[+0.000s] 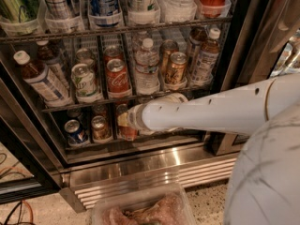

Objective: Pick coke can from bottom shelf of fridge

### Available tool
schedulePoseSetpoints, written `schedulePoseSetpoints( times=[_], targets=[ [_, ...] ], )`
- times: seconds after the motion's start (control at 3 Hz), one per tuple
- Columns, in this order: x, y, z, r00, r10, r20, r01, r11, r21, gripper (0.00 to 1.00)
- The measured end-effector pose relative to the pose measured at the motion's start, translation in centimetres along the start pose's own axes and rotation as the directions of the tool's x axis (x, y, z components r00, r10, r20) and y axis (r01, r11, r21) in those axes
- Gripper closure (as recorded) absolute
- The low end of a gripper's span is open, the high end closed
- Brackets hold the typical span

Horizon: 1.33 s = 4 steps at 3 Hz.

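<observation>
The fridge (140, 165) stands open in front of me, with wire shelves and a ribbed steel base grille. On the bottom shelf (154, 140) stand a blue can (75, 132), a bronze-gold can (100, 128) and the red coke can (127, 133). My white arm reaches in from the right. The gripper (123, 119) is at the coke can, right over its upper part, and hides most of it. Only the can's red lower body shows below the gripper.
The middle shelf holds another red can (118, 77), a green-white can (84, 82), a water bottle (146, 65), gold cans (176, 68) and tea bottles (40, 76). The black door frame (241, 32) is at the right. A clear plastic tub (140, 207) sits on the floor below.
</observation>
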<state>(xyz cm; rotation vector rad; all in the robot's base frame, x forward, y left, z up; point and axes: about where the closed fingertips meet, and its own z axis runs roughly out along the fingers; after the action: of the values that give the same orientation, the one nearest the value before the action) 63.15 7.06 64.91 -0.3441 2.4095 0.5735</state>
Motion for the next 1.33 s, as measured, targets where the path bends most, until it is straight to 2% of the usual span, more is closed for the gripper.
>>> schedulePoseSetpoints(
  times=[0.33, 0.67, 1.0, 1.33],
  targets=[
    [2.4, 1.2, -1.6, 0.999, 0.031, -0.033, -0.031, 0.9994, -0.018, 1.0],
    [5.3, 3.6, -3.0, 0.994, 0.087, -0.065, -0.09, 0.9945, -0.054, 1.0],
    [7.8, 5.6, -3.7, 0.989, 0.115, -0.092, -0.124, 0.9884, -0.089, 1.0],
    [8.0, 6.4, -3.7, 0.989, 0.11, -0.097, -0.119, 0.9879, -0.099, 1.0]
  ],
)
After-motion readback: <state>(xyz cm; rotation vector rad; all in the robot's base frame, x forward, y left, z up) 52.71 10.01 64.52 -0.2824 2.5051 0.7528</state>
